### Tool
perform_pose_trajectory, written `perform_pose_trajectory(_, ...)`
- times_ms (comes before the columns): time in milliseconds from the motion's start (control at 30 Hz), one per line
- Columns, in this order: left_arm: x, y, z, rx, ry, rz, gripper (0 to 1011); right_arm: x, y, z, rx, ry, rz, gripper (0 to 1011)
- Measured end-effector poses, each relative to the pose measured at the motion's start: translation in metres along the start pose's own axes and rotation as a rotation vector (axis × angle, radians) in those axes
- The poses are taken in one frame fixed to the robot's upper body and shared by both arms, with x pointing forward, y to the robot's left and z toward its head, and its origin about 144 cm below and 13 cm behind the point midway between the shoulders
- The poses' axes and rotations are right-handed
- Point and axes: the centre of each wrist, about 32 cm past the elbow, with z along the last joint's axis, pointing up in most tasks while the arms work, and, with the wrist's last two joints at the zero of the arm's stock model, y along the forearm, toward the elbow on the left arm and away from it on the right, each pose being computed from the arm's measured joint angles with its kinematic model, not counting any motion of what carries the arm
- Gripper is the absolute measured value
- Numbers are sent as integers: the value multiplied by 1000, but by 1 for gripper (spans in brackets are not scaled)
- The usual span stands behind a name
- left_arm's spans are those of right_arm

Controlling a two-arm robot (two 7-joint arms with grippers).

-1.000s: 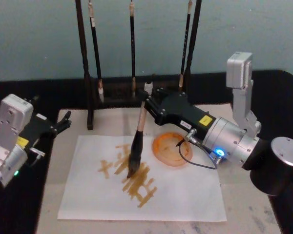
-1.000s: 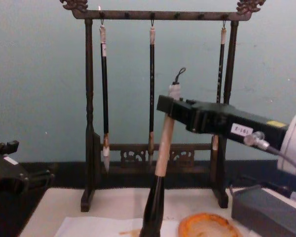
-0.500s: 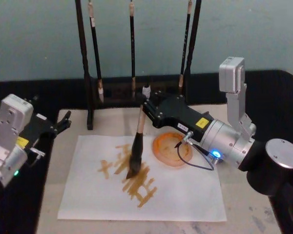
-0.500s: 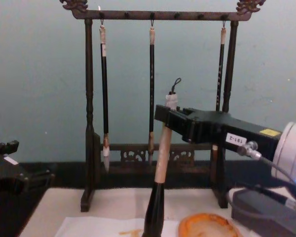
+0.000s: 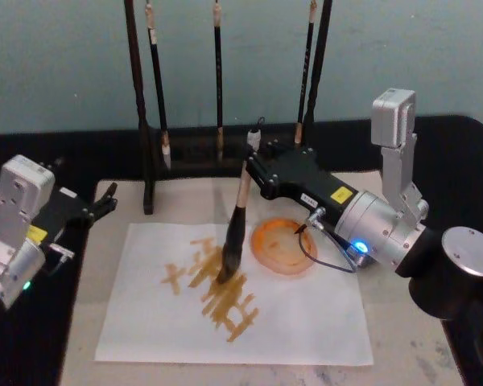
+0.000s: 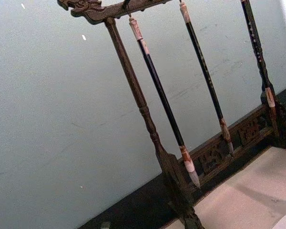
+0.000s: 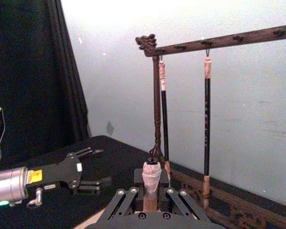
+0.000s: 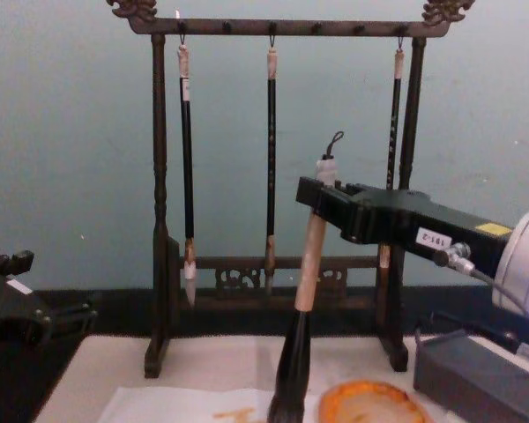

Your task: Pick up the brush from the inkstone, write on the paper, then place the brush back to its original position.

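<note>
In the head view, the right gripper (image 5: pixel 252 166) is closed on the upper handle of the brush (image 5: pixel 239 215). The bristles touch the paper (image 5: pixel 306 322), near the inkstone (image 5: pixel 278 246). The left gripper (image 5: pixel 103 203) rests at the left, fingers apart, holding nothing. In the chest view, the brush stands slightly tilted before the brush rack (image 8: pixel 159 176).

We see the brush (image 5: pixel 237 229) standing nearly upright, tan handle above its black lower section, dark bristles touching the white paper (image 5: pixel 306 322) among ochre strokes. The round orange inkstone (image 5: pixel 280 245) rests at the paper's far edge, just beside the brush.
</note>
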Motion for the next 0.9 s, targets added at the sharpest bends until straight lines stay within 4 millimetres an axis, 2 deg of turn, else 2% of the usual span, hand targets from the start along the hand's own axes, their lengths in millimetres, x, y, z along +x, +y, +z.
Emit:
perform_pose_trajectory(500, 0, 0, 0, 0, 0, 0, 1010, -3, -2, 2, 20, -1, 8, 175)
perform_pose_trajectory(900, 0, 0, 0, 0, 0, 0, 1010, -20, -1, 8, 56, 8, 105, 175)
